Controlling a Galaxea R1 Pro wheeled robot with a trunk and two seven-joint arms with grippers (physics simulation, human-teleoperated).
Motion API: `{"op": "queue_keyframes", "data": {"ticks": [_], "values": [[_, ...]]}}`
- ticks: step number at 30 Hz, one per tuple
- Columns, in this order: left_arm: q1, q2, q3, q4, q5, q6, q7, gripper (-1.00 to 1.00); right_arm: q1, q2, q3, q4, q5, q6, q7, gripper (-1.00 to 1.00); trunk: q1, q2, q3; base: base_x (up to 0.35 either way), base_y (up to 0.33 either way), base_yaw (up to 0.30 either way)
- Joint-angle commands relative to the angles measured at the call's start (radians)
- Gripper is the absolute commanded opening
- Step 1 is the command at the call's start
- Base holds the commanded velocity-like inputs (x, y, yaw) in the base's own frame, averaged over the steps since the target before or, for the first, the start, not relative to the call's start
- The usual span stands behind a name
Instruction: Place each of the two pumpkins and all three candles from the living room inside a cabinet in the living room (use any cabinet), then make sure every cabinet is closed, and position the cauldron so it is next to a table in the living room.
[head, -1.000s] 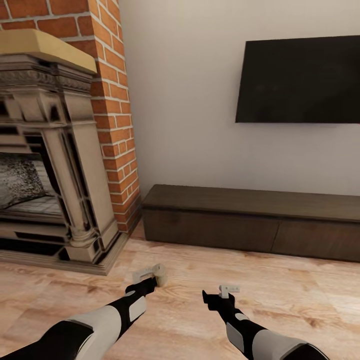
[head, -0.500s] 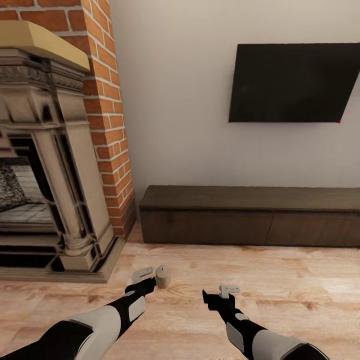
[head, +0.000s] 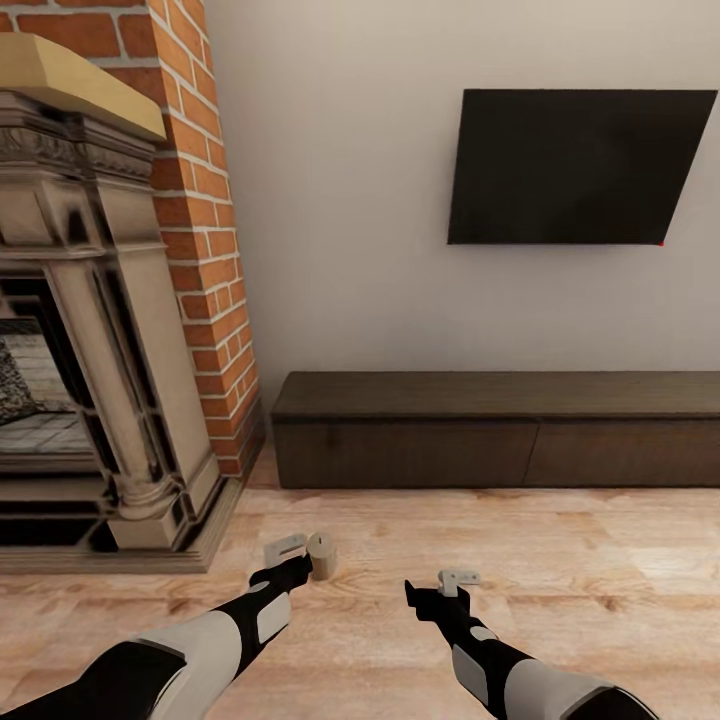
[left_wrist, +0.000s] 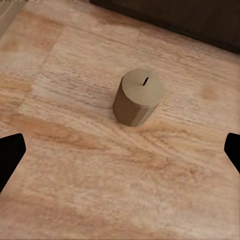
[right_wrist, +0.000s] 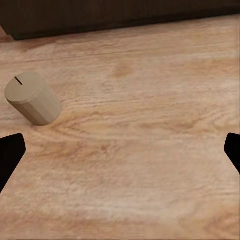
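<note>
We face the living-room wall, where a brick chimney and its stone fireplace rise at the left and a dark wall-mounted screen hangs at the right. Beneath the screen runs the cabinet, long, low and dark brown, with every drawer front we can see shut flush; nothing shows whether anything already lies inside it (its far right end runs out of the head view). In front of it spreads the pale wooden floor.

On that floor stands one candle, a stubby tan cylinder, upright, its wick slot on top plain in the left wrist view; the right wrist view catches it off to one side, well short of the cabinet's base. The left gripper hangs just beside the candle, its fingers spread wide and holding nothing, the candle in line between them but not yet enclosed. The right gripper hovers over bare boards, likewise released and empty.

We judge the task to be in an early or middle stage: this candle is yet to be grasped, a drawer must be opened to take it and then closed, and the pumpkins, other candles, cauldron and desk remain to be accounted for.
</note>
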Motion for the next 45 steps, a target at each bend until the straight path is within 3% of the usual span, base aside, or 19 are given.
{"op": "queue_keyframes", "data": {"ticks": [1, 8, 13, 16, 19, 30, 45], "values": [[-0.002, -0.001, -0.008, 0.004, 0.007, -0.006, 0.001, 1.00, -0.001, 0.000, 0.004, 0.002, -0.011, -0.004, 0.006, 1.00, 0.000, 0.000, -0.001, 0.124, 0.000, -0.001], [-0.003, -0.006, -0.002, 0.016, 0.014, 0.002, -0.011, 1.00, -0.014, 0.003, -0.003, -0.026, -0.012, -0.004, 0.009, 1.00, 0.000, 0.000, -0.001, 0.055, 0.000, 0.000], [-0.002, 0.019, 0.003, 0.006, 0.013, 0.019, -0.005, 1.00, -0.004, -0.001, 0.003, -0.024, -0.008, 0.000, 0.009, 1.00, 0.000, 0.000, -0.001, 0.000, 0.000, 0.000], [-0.002, 0.031, 0.004, 0.004, 0.013, 0.023, -0.005, 1.00, -0.003, -0.002, 0.004, -0.023, -0.008, 0.016, 0.014, 1.00, -0.001, 0.000, 0.011, 0.000, 0.000, 0.000], [-0.002, 0.032, 0.004, 0.004, 0.013, 0.023, -0.005, 1.00, -0.003, -0.002, 0.003, -0.023, -0.008, 0.026, 0.016, 1.00, -0.003, 0.001, 0.022, 0.000, 0.000, 0.000], [-0.002, 0.033, 0.004, 0.005, 0.013, 0.023, 0.005, 1.00, -0.002, 0.000, 0.004, -0.022, -0.007, 0.030, 0.008, 1.00, -0.003, 0.001, 0.022, 0.029, 0.000, 0.000], [-0.002, 0.035, 0.004, 0.007, 0.013, 0.034, 0.003, 1.00, -0.002, 0.000, 0.004, -0.020, -0.007, 0.031, 0.016, 1.00, -0.003, 0.001, 0.022, 0.306, 0.000, 0.000]]}}
